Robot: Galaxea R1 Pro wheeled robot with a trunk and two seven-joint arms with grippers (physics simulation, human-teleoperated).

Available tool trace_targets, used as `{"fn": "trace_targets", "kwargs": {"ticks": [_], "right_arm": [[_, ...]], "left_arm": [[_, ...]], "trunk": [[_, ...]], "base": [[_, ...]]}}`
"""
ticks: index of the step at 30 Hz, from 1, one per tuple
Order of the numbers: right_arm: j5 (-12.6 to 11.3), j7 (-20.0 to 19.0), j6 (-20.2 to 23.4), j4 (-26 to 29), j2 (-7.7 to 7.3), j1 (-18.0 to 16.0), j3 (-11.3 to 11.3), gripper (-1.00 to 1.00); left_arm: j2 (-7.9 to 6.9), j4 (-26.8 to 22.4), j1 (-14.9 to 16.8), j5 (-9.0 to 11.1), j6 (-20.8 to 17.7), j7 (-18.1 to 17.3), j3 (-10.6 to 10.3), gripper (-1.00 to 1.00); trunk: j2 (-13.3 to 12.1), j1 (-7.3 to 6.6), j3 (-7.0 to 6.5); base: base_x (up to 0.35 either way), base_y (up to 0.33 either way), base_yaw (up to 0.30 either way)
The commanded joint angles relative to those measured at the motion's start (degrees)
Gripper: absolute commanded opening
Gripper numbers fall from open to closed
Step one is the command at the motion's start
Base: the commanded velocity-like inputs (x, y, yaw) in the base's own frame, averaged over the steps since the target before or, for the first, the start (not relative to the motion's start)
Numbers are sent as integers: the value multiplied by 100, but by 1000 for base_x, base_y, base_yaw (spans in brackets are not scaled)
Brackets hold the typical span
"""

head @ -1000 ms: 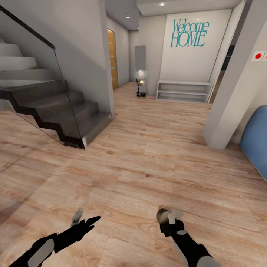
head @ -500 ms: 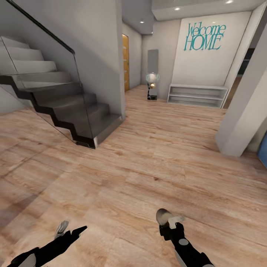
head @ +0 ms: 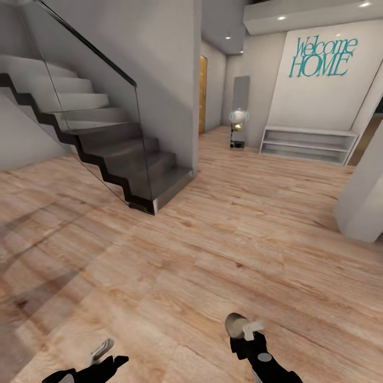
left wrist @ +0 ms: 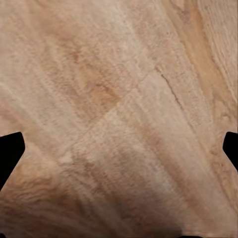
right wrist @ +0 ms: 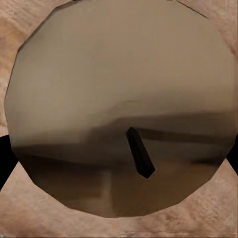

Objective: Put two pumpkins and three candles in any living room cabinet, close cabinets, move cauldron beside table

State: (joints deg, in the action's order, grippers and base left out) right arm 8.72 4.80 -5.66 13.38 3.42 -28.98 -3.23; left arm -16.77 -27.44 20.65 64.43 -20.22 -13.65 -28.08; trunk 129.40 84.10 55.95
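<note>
While the right fingers (head: 240, 329) clasp one candle (right wrist: 119, 109), the left fingers (head: 101, 351) hang spread and empty.

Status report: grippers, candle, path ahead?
Right gripper shut on candle. Left gripper open, empty. Stairs ahead on the left; open floor ahead.

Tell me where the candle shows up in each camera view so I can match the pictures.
Head view: the candle sits low, right of centre, held in the right gripper above the floor.
Right wrist view: the candle is seen end-on, a pale round face with a dark wick.
Left wrist view: no candle; floor between open jaws.
Shared landmark: the light wood plank floor.
</note>
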Motion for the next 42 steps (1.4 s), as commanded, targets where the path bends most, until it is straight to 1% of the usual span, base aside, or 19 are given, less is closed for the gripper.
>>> {"fn": "trace_targets", "kwargs": {"ticks": [1,5,8,11,13,14,17,20,21,22,26,31,32,33,34,35,36,38,42], "right_arm": [[7,0,2,-85,-9,-3,-2,-100],[7,-5,-1,-349,-44,-3,5,-100],[10,0,-15,-561,-40,-3,6,-100],[15,3,-33,-644,-43,-3,6,-100],[15,3,-44,-717,-43,-3,6,-100],[15,3,-52,-785,-43,-3,6,-100],[15,3,-57,-826,-44,-3,6,-100],[16,3,-58,-854,-44,-3,6,-100],[16,3,-60,-893,-44,-3,6,-100],[16,3,-62,-922,-47,-3,6,-100],[16,0,-66,-976,-58,2,6,-100],[16,-3,-67,-984,-52,52,6,-100],[16,-4,-70,-985,-48,63,6,-100],[16,-4,-70,-985,-48,63,6,-100],[16,-5,-75,-985,-46,68,6,-100],[14,-2,-110,-989,-45,72,6,-100],[12,-2,-126,-993,-44,74,6,-100],[14,-2,-148,-1040,-44,76,6,-100],[15,0,-228,-1154,-36,76,6,-100]], "left_arm": [[48,104,1,1,0,77,-59,100],[82,313,0,12,1,133,-107,100],[107,458,3,15,1,147,-116,100],[251,682,1,10,-1,212,-118,100],[299,757,2,10,-5,440,-118,100],[321,789,2,22,-9,786,-113,100],[377,810,5,41,-42,1249,-111,100],[540,918,3,44,-58,1581,-110,100],[625,1000,3,36,-56,1695,-110,100],[673,1043,3,29,-55,1741,-110,100],[751,1124,3,30,-37,1815,-110,100],[771,1251,2,38,-5,1834,-110,100],[830,1451,1,47,11,1837,-107,100],[830,1451,1,47,11,1837,-107,100],[891,1601,1,46,30,1838,-100,100],[972,1812,0,45,133,1838,-91,100],[1002,1896,0,47,214,1839,-88,100],[1018,2030,0,60,390,1845,-83,100],[1029,2347,0,98,546,1848,-58,100]], "trunk": [[-41,-23,-24],[-202,-111,-112],[-322,-177,-175],[-442,-243,-230],[-523,-286,-267],[-563,-308,-285],[-683,-374,-339],[-803,-440,-393],[-844,-462,-410],[-884,-484,-428],[-1044,-572,-500],[-1245,-682,-590],[-1285,-704,-608],[-1325,-726,-626],[-1365,-748,-644],[-1405,-770,-662],[-1445,-792,-680],[-1525,-836,-716],[-1686,-923,-787]], "base": [[0,0,267],[0,0,269],[0,0,275],[0,0,287],[0,0,289],[0,0,290],[0,0,290],[0,0,290],[0,0,290],[0,0,290],[0,0,290],[0,0,292],[0,0,293],[0,0,293],[0,0,293],[0,0,293],[0,0,293],[0,0,293],[0,0,294]]}}
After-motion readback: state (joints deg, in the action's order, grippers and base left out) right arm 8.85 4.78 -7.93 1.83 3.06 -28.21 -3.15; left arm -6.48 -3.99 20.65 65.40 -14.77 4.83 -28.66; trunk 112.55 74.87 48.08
